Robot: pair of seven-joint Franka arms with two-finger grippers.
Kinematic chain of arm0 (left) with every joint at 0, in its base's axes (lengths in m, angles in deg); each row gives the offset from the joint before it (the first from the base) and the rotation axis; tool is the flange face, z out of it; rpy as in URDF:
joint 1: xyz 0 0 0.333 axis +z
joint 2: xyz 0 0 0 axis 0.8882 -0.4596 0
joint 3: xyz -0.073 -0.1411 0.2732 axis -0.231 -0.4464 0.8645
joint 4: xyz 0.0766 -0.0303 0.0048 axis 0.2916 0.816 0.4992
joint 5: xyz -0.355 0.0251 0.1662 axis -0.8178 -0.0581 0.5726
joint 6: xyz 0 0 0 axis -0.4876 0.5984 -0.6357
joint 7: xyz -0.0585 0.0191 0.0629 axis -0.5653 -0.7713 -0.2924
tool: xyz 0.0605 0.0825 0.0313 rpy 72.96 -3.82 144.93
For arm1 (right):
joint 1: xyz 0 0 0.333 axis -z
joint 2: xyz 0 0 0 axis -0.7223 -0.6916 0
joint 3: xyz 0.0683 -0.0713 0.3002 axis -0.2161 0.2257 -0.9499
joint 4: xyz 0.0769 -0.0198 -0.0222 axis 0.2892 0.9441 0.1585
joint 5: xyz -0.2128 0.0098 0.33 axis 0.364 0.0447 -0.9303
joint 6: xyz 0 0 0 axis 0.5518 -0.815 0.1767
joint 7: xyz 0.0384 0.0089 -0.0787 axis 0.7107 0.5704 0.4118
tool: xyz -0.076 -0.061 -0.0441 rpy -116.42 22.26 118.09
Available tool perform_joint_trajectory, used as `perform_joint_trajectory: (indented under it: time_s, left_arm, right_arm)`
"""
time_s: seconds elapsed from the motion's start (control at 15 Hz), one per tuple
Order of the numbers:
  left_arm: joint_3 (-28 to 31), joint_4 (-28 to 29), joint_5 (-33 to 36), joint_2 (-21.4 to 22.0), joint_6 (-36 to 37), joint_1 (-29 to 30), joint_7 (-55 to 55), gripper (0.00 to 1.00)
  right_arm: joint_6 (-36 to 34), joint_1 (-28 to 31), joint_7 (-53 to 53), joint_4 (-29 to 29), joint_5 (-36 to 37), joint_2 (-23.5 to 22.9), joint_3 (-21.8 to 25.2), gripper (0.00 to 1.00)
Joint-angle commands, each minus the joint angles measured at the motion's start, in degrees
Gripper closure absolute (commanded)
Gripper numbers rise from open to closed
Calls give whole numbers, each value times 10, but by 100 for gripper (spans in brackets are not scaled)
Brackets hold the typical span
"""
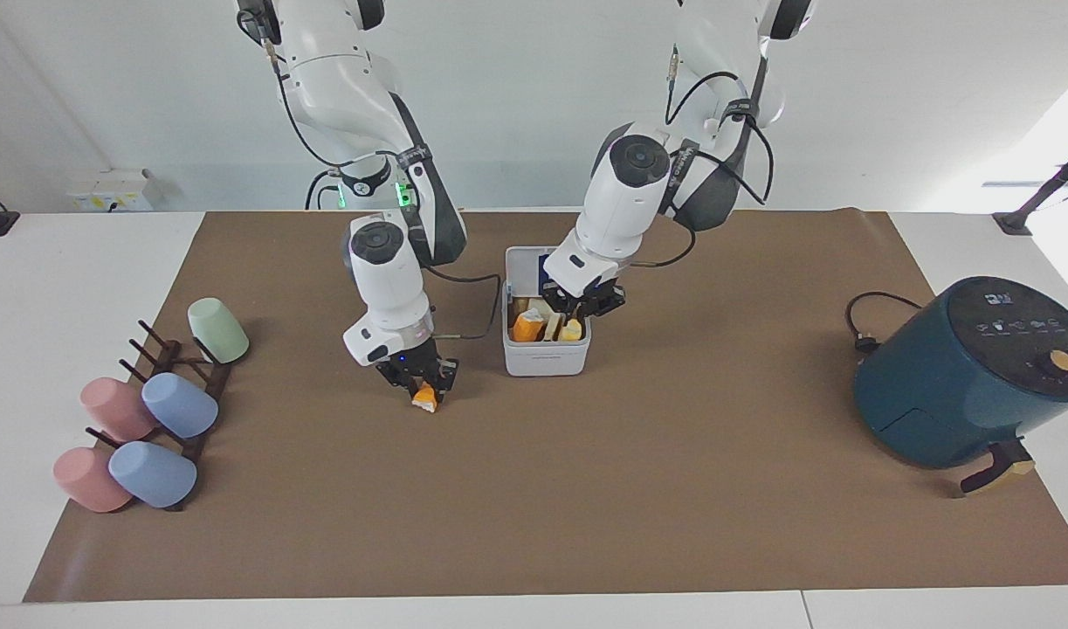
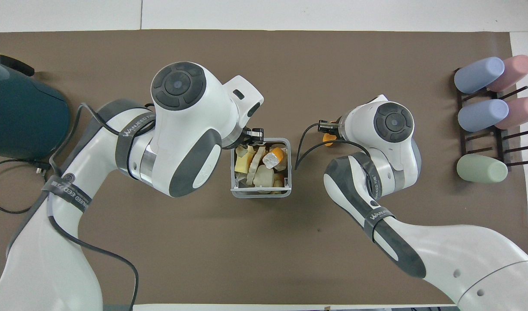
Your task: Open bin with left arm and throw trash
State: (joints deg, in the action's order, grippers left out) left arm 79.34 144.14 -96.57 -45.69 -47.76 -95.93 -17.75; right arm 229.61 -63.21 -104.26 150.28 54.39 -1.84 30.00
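In the middle of the desk (image 1: 534, 489), close to the robots, you have the bin (image 1: 547, 354) standing with its lid up and already holding several orange and pale scraps, so the opening is done. Over its open top hangs your left tool (image 1: 583, 314), clamped on a small pale yellow chunk (image 1: 572, 330) that is not yet released. A little farther out, toward the right arm's end, your right tool (image 1: 423, 384) is down at the desk with its fingers together on an orange wedge (image 1: 425, 399), which must go in afterwards.
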Motion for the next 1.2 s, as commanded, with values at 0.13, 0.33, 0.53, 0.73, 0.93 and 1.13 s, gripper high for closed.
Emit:
perform_joint_trajectory:
  time_s: [0.13,0.33,0.53,0.73,0.93,1.13]
  left_arm:
    - [9,75,-10,37,-51,-27,14,83]
    - [9,96,-10,37,-79,-37,26,82]
    - [9,100,-10,37,-78,-37,26,59]
    - [10,93,-10,38,-65,-35,26,4]
    - [11,68,-10,42,-30,-29,25,0]
    - [15,60,-10,51,-14,-28,25,0]
  right_arm:
    - [8,-1,-12,6,13,12,-3,100]
    - [-1,9,-7,6,13,35,-3,100]
    - [-53,13,-7,-6,13,67,-4,100]
    - [-113,13,-7,-29,10,91,-5,100]
    - [-164,14,-6,-58,4,107,-5,100]
    - [-226,5,-6,-98,4,114,-6,100]
